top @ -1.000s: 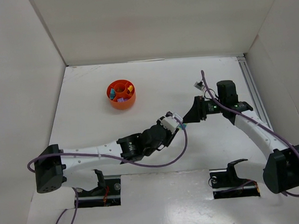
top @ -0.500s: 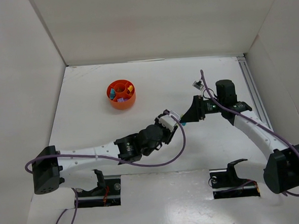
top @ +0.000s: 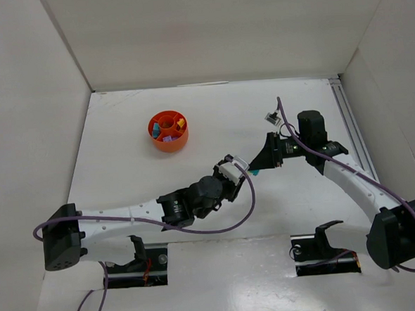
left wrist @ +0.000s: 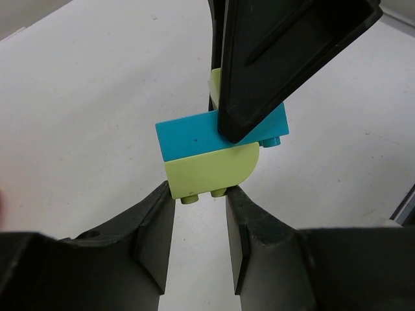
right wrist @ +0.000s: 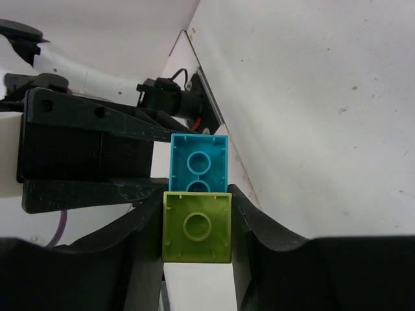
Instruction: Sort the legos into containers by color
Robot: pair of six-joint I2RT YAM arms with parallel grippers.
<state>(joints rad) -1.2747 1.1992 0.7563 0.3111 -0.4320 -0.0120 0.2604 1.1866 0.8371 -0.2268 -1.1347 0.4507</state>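
The lego stack [left wrist: 214, 155] is a cyan brick [left wrist: 188, 137] between a lime-green brick [left wrist: 207, 173] and a second lime-green brick with one rounded corner. It hangs above the middle of the table [top: 212, 113], caught between both arms. The left gripper [left wrist: 200, 194] pinches the rounded lime-green end, its fingers pressed against the sides near the studs. The right gripper [right wrist: 196, 194] comes in from the opposite side and is clamped on the stack too. Its own camera shows lime-green plastic squeezed between its fingers and the cyan just beyond.

In the left wrist view one black finger [left wrist: 272, 58] of the right gripper crosses the cyan brick and hides part of it. From above, the two gripper heads meet nose to nose and cover nearly everything, leaving only a cyan speck.

The orange-red dish [top: 169, 146] sits well apart, toward the far left, with yellow, purple and cyan bricks in separate compartments. A purple cable [top: 246, 209] loops beside the left arm.
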